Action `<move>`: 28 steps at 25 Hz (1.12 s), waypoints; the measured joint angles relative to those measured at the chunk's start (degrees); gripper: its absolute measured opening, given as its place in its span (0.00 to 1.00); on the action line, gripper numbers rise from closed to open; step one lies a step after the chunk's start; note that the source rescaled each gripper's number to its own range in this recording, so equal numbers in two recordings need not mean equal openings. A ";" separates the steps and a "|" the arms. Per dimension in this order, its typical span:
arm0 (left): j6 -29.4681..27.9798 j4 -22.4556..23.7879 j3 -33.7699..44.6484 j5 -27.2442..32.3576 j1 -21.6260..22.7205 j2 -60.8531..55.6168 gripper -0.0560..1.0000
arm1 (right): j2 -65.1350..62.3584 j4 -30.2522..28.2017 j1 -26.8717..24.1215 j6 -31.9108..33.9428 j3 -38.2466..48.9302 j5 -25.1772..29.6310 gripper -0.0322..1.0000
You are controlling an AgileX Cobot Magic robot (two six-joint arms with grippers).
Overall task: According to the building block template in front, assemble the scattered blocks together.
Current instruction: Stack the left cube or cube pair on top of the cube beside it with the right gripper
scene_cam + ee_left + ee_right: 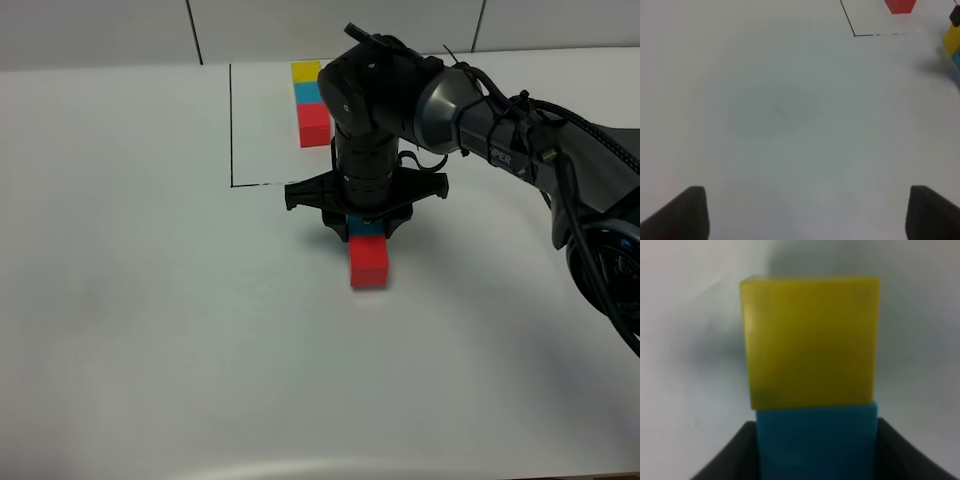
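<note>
- Right claw (366, 222) points straight down at the white table (150, 320); its black fingers (727, 460) sit on either side of the cyan-blue cube (816, 442). Whether it presses the cube or stands just off it, I cannot tell.
- Yellow cube (810, 340) lies beyond the claw, flush against the cyan-blue one. Matte, softly rounded edges.
- Red cube (368, 262) lies on the claw's near side, apparently touching the cyan-blue cube, continuing the row.
- Template row (311, 102), yellow-cyan-red, sits behind the claw inside a thin black outline (231, 125).
- Left claw (802, 215): fingers spread wide over bare table, holding nothing, well apart from the cubes.
</note>
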 joint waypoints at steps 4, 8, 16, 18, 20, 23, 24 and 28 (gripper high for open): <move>0.00 0.00 0.00 0.00 0.00 0.00 0.83 | 0.41 0.00 0.00 -0.31 0.30 -0.06 0.06; 0.00 0.00 0.00 0.00 0.00 0.00 0.83 | 0.72 0.24 0.00 -0.49 0.30 -0.51 0.06; 0.00 0.00 0.00 0.00 0.00 0.00 0.83 | 0.72 0.19 0.21 -3.01 0.30 -1.25 0.06; 0.00 0.00 0.00 0.00 0.00 0.00 0.83 | 0.72 0.19 0.39 -3.13 0.30 -1.32 0.06; 0.00 0.00 0.00 0.00 0.00 0.00 0.83 | 0.72 0.19 0.50 -3.27 0.30 -1.36 0.10; 0.00 0.00 0.00 0.00 0.00 0.00 0.83 | 0.72 0.19 0.52 -3.31 0.30 -1.43 0.38; 0.00 0.00 0.00 0.00 0.00 0.00 0.83 | 0.72 0.19 0.52 -3.31 0.30 -1.43 0.50; 0.00 0.00 0.00 0.00 0.00 0.00 0.83 | 0.55 -0.22 0.57 -3.44 0.30 -1.73 0.91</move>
